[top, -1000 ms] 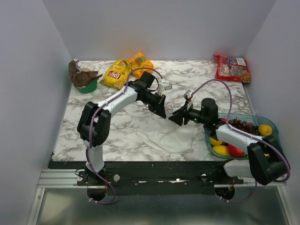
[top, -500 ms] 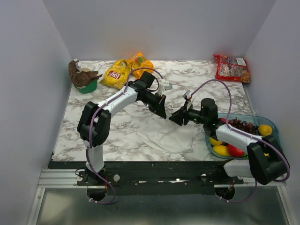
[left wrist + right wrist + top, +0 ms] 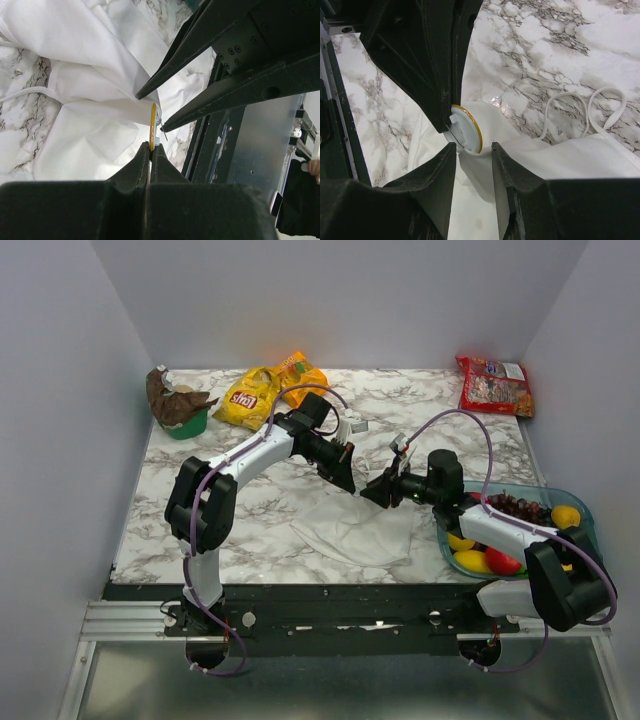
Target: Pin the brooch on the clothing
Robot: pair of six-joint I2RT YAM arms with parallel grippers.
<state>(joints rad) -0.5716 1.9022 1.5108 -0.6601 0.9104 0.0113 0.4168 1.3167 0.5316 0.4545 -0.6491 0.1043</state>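
The brooch (image 3: 465, 129), a small round disc with a gold rim and white back, is pinched edge-on in my left gripper (image 3: 151, 147), which is shut on it. It shows as a thin yellow edge in the left wrist view (image 3: 153, 122). My right gripper (image 3: 473, 150) is closed partway on a raised fold of the white clothing (image 3: 560, 155), just under the brooch. In the top view the left gripper (image 3: 346, 478) and the right gripper (image 3: 369, 492) meet tip to tip above the clothing (image 3: 350, 530). The brooch's thin pin touches the fold.
A blue fruit bowl (image 3: 582, 502) with lemons, grapes and a red fruit sits at the right edge under the right arm. Yellow snack bags (image 3: 250, 395), a red bag (image 3: 493, 383) and a green cup (image 3: 182, 418) stand at the back.
The right gripper has closed slightly further. The left gripper keeps holding the brooch in the same place.
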